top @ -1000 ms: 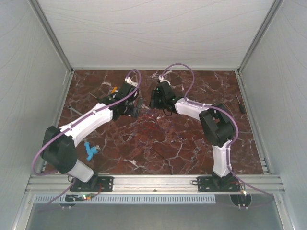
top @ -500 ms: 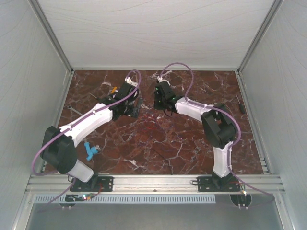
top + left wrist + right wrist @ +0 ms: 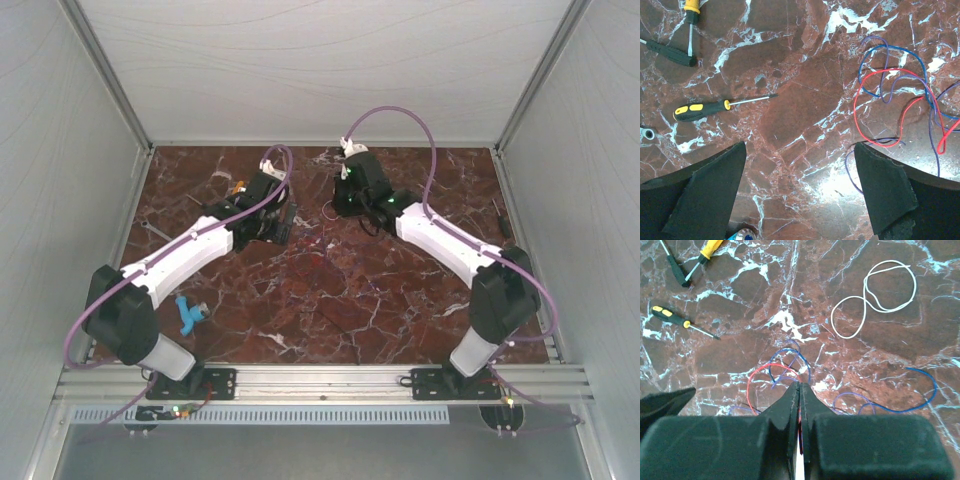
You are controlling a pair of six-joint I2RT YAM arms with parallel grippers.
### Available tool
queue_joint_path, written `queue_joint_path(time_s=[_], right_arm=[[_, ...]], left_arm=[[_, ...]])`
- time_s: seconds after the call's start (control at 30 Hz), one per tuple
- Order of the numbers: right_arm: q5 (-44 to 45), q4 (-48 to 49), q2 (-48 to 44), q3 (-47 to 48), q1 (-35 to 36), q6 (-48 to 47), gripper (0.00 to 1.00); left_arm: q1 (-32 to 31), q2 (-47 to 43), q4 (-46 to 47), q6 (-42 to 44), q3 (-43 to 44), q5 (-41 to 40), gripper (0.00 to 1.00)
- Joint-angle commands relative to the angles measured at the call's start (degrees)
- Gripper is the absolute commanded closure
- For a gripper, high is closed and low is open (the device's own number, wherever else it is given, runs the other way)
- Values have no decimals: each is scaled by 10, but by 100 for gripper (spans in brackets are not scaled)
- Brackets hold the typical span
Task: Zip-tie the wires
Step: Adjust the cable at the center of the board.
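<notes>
The wires (image 3: 895, 100) are thin red and blue-purple loops on the marble, at the right of the left wrist view. They also lie just beyond my fingertips in the right wrist view (image 3: 780, 371) and show faintly in the top view (image 3: 318, 260). A whitish strand (image 3: 875, 295) lies looped apart at the upper right. My right gripper (image 3: 799, 386) is shut, with a red strand pinched between its fingers; from above it (image 3: 350, 200) is right of centre at the back. My left gripper (image 3: 800, 146) is open and empty over bare marble, left of the wires, and from above it (image 3: 283, 222) faces the right one.
A yellow-and-black screwdriver (image 3: 720, 106) lies left of the wires. More tools (image 3: 675, 50) lie at the far left. A blue object (image 3: 190, 313) sits by the left arm's base. A dark tool (image 3: 500, 215) lies near the right wall.
The right arm has stretched out; its elbow swung right and its gripper moved back and slightly right. The left arm has barely moved.
</notes>
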Motion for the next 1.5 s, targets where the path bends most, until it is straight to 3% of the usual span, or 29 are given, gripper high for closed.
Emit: queue_joint_path(time_s=[0.0,0.67,0.87,1.0,1.2,1.47], right_arm=[[5,-35,-49,-4,-6,-45,100],[21,-61,-104,-101,-93,-79,100],[-83,-16,-111,-158,-94,-49,100],[-140,28,-106,-185,-95,-14,83],[-141,73,-45,-141,-94,33,60],[-61,92,96,-19,-93,63,53]], left_arm=[[0,-17,18,2,1,-5,11],[0,-5,17,3,3,0,12],[0,-3,17,3,2,2,12],[0,-8,17,1,3,8,12],[0,-19,20,2,1,4,12],[0,-28,23,5,-3,-2,12]])
